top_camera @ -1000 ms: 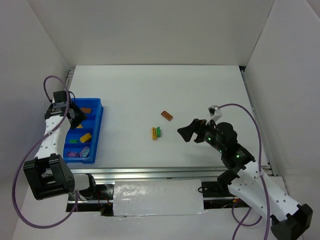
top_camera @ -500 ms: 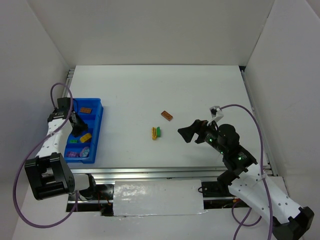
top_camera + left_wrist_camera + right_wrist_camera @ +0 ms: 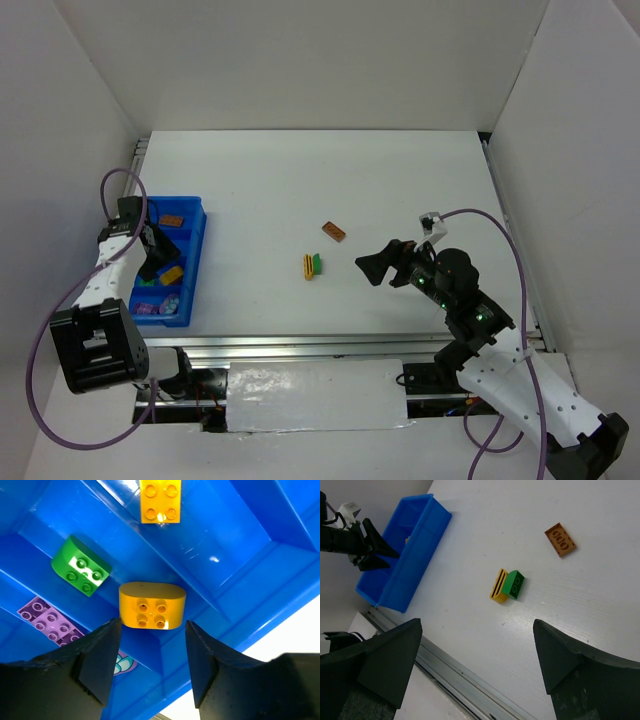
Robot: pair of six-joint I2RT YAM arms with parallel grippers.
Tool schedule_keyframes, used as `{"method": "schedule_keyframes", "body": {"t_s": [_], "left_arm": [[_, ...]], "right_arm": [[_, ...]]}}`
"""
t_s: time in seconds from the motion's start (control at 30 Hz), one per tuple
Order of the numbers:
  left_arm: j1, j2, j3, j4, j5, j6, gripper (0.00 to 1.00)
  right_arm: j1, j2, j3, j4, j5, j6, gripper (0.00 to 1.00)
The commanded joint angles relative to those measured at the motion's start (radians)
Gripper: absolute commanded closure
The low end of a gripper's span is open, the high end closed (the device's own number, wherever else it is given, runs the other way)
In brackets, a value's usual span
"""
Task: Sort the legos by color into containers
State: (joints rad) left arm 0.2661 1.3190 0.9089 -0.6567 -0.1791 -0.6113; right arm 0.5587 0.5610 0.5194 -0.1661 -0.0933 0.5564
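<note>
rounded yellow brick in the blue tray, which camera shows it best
Left wrist view: the rounded yellow brick fills the centre, studs clear, lying in the blue tray just ahead of the open left hand. The top view shows only a yellow speck; the right wrist view shows the tray side-on, brick not discernible.

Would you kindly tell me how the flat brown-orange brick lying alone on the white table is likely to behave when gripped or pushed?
The brown-orange brick looks like rigid moulded plastic, so it probably will not flex. It lies flat and low, so it should slide rather than roll or tip. The smooth table may let it skid away.
</note>
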Motion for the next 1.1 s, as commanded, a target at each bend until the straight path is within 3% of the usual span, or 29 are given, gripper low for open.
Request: {"method": "schedule_keyframes", "body": {"t_s": [0.0, 0.4, 0.8, 1.07], "left_arm": [[0.005, -0.023, 0.001, -0.014, -0.043, -0.018, 0.35], [0.002, 0.065, -0.011, 0.006, 0.029, -0.005, 0.27], [-0.001, 0.128, 0.002, 0.006, 0.024, -0.004, 0.36], [-0.011, 0.152, -0.002, -0.011, -0.01, -0.024, 0.25]], "right_arm": [[0.009, -0.009, 0.008, 0.027, 0.009, -0.004, 0.01], [0.02, -0.027, 0.007, 0.025, 0.029, -0.006, 0.01], [0.024, -0.033, 0.004, 0.028, 0.036, -0.006, 0.01], [0.03, -0.041, 0.001, 0.028, 0.046, -0.006, 0.0]]}}
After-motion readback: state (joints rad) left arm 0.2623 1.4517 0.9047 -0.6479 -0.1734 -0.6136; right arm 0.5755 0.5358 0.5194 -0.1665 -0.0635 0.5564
